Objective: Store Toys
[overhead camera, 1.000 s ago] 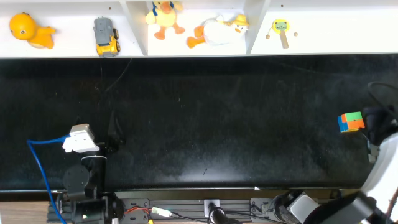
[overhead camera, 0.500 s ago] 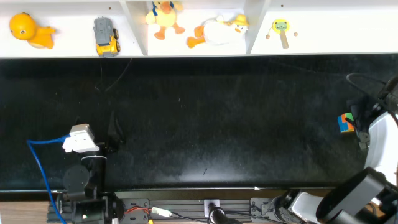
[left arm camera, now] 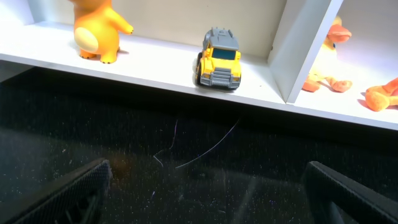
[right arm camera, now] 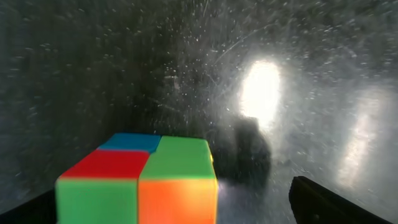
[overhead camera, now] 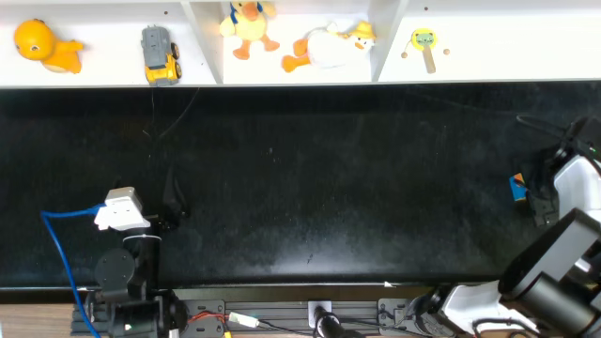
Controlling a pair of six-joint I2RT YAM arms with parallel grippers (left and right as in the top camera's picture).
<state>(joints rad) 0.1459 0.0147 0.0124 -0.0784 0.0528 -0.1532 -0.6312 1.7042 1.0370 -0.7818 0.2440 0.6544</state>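
Observation:
A multicoloured cube (overhead camera: pixel 516 186) lies on the black table near its right edge, mostly covered by my right arm. In the right wrist view the cube (right arm camera: pixel 140 180) sits low between the spread fingers of my right gripper (right arm camera: pixel 168 198), nearer one finger, with a gap to the other finger (right arm camera: pixel 336 199); the gripper is open. From above, my right gripper (overhead camera: pixel 539 192) is right at the cube. My left gripper (overhead camera: pixel 172 199) rests at the front left, open and holding nothing, its fingers (left arm camera: pixel 74 186) wide apart and facing the white shelf (left arm camera: pixel 155 71).
The white shelf (overhead camera: pixel 300 75) runs along the table's far edge. Its bays hold an orange dinosaur-like toy (overhead camera: pixel 47 45), a yellow truck (overhead camera: pixel 160 53), two plush ducks (overhead camera: pixel 249 26), and a small green toy (overhead camera: pixel 424 43). A blue cable (overhead camera: pixel 61 244) loops by the left arm.
My right arm has swung in over the cube, which now shows only as a sliver from above. The left arm has kept still.

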